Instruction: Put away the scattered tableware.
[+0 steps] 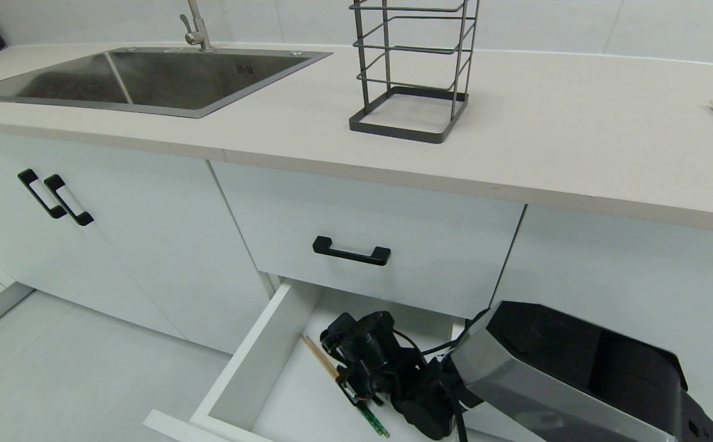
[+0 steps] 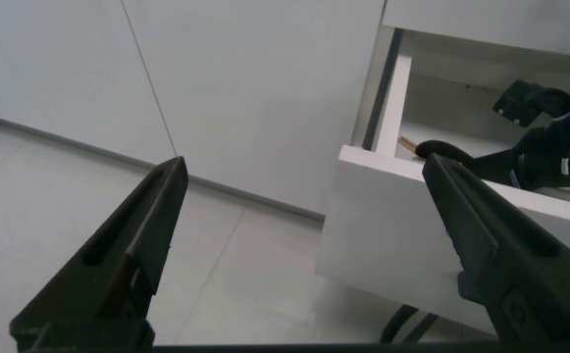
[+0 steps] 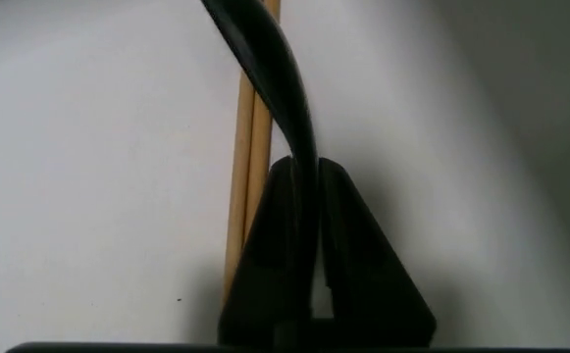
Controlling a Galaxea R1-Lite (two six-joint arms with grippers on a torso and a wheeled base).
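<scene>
Right gripper [image 3: 304, 176] sits inside the open white drawer [image 1: 258, 356], jaws half open around a thin black curved piece [image 3: 265, 59], prob. a utensil handle. Wooden chopsticks w/ green ends [image 1: 318, 356] lie on the drawer floor just beside it. Risk: pulling out could snag & flick them. Left gripper [image 2: 302, 167], jaws wide open, hangs outside the drawer front.

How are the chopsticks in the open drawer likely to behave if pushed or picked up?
The chopsticks look thin and wooden, so probably light and stiff. Two loose sticks on the smooth drawer floor may roll or slide apart when nudged.
</scene>
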